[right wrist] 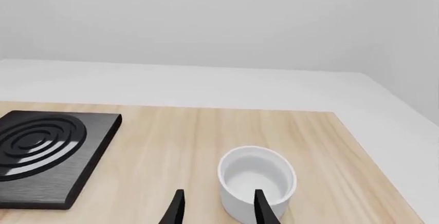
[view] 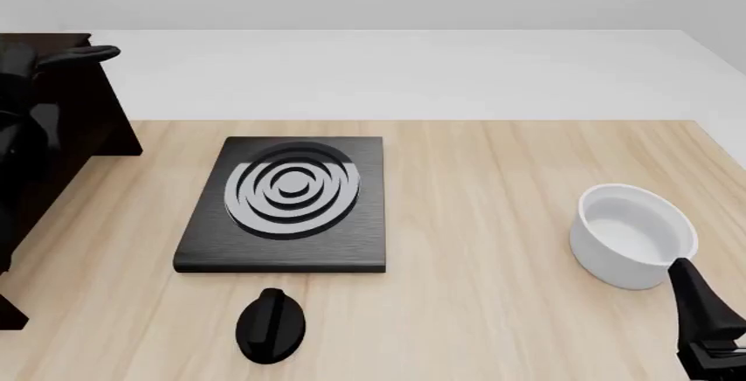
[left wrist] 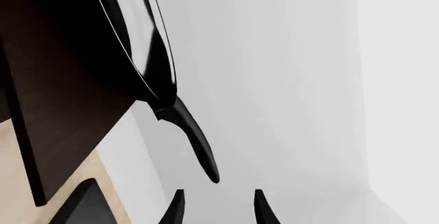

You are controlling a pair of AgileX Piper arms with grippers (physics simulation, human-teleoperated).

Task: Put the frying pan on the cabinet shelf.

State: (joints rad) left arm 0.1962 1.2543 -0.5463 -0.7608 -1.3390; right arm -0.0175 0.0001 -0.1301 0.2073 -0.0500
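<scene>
At upper left of the front view, frying pan [view: 72,56] resting on cabinet shelf [view: 65,123], apparently delivered; handle's long axis pointing toward frame right. Left gripper [left wrist: 218,208] spread and empty, just clear of the handle tip. Right gripper [right wrist: 218,208] spread, idle near white pot [view: 633,234].

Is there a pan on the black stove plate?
No, the stove plate shows only its bare silver rings in the front view.

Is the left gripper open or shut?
Open: the left gripper's fingertips stand apart, holding nothing, short of the black frying pan's handle.
</scene>
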